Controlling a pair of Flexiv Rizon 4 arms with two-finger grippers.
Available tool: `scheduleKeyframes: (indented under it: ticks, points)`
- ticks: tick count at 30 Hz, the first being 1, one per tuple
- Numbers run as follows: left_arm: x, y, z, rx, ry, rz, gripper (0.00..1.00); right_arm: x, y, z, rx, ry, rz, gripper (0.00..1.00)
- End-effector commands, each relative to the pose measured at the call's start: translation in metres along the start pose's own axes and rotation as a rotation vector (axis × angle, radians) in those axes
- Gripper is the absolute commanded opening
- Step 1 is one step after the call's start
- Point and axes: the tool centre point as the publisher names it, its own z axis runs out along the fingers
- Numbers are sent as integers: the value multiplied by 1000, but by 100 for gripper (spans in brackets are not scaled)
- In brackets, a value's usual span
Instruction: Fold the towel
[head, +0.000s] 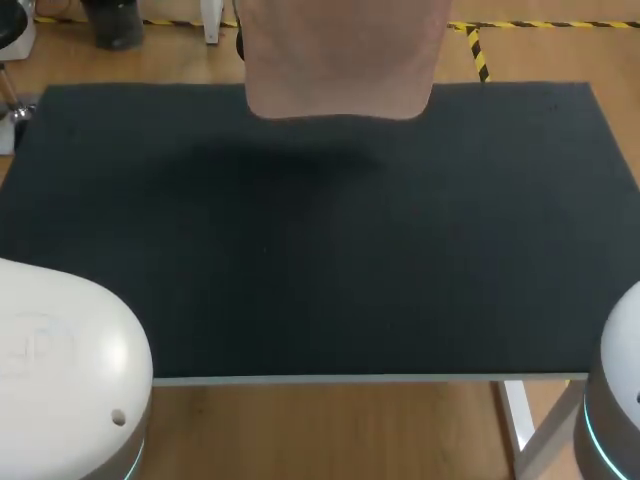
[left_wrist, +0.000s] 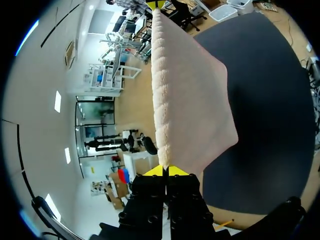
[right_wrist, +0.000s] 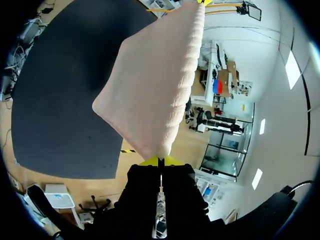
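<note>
I hold the towel hanging over the table's far edge, with the left gripper and right gripper each pinched on a corner. Nothing is laid down yet, so I judge the folding is all still to do.

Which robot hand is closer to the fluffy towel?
Neither: the left gripper and the right gripper each pinch a corner of the towel, so both touch it.
</note>
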Motion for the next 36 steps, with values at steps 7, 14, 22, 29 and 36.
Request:
scheduleKeyframes:
  ticks: [7, 14, 22, 29, 36]
  points:
    - [58, -11, 18, 43, 69, 13, 0, 51, 11, 39, -67, 120, -60, 0]
    - [118, -19, -1, 58, 205, 14, 0, 121, 30, 34, -131, 295, -40, 0]
    - [179, -20, -29, 64, 339, -41, 0, 162, 48, 15, -185, 398, -66, 0]
    - [220, -28, -39, 54, 434, -54, 0, 187, 62, 9, -201, 451, -86, 0]
    - [262, -34, 5, -1, 613, -102, 0, 223, 71, 38, -173, 528, -57, 0]
